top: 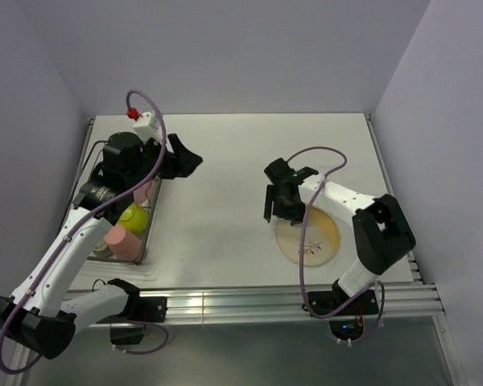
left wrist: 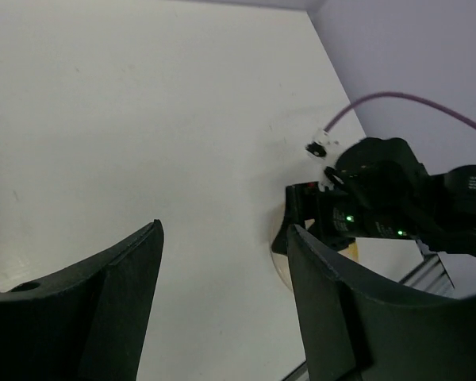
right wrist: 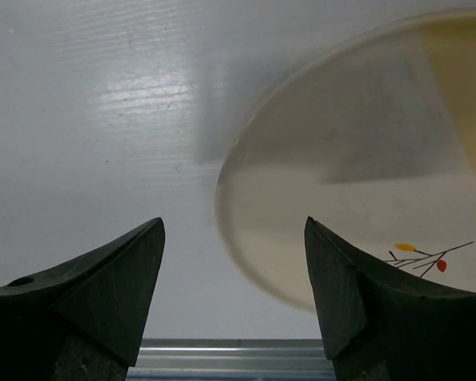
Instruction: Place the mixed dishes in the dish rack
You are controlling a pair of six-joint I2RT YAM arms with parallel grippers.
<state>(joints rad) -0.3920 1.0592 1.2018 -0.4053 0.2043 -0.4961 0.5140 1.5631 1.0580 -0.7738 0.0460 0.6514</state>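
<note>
One cream-and-orange plate [top: 318, 237] lies flat on the right half of the table [top: 225, 233], near the front edge. The right gripper [top: 279, 213] is poised over the plate's left rim, fingers spread and holding nothing. The dish rack [top: 150, 223] lines the table's left edge. One lime-green bowl [top: 134, 215], one salmon-pink cup [top: 125, 241], another pink piece behind the bowl and part of another dish beside the cup show in it, and the arm hides the rest. The left gripper [top: 185, 163] hangs just right of the rack, fingers apart and empty, with a wide stretch of tabletop between the two grippers.
</note>
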